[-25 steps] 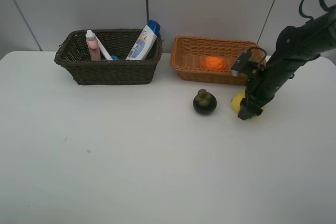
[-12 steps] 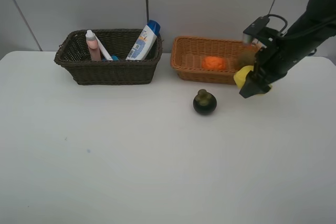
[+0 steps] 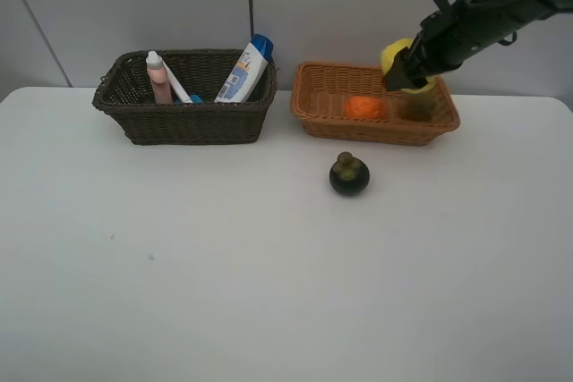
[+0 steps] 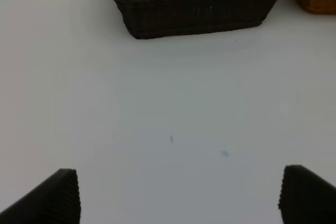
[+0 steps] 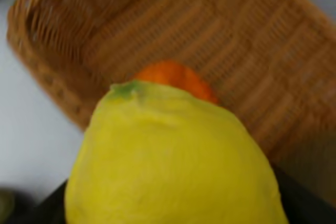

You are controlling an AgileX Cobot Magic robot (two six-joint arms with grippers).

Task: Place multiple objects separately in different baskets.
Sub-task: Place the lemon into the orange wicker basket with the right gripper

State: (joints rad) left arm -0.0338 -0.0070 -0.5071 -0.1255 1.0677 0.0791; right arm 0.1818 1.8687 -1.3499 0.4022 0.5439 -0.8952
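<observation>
Baskets are seen side by side at the far edge of the white table (image 3: 224, 266) in the high view. On the left stands the dark brown basket (image 3: 183, 123), in which a pink bottle (image 3: 158, 78), a white pen (image 3: 176, 84) and a blue-capped white bottle (image 3: 245, 69) are leaned upright; the bottle's cap juts above the rim. Just beside it on the right sits the light orange-tan basket (image 3: 358, 127), and an orange (image 3: 363, 107) is lying inside. In front of that basket, apart from it, a dark mangosteen (image 3: 349, 174) rests on the table. Farther right, the yellow lemon (image 3: 397, 62) is held in the air above the tan basket's right part by the right gripper (image 3: 407, 67), clenched on the fruit.

The left gripper is not caught by the high view. By the left wrist view it is shown spread wide and empty, its two dark fingertips (image 4: 50, 198) well apart above bare table, with the dark basket's front wall ahead.

In the right wrist view the lemon fills most of the frame, its greenish stem end visible, a detail lost in the high view; behind it the orange and the tan weave are seen, blurred.
</observation>
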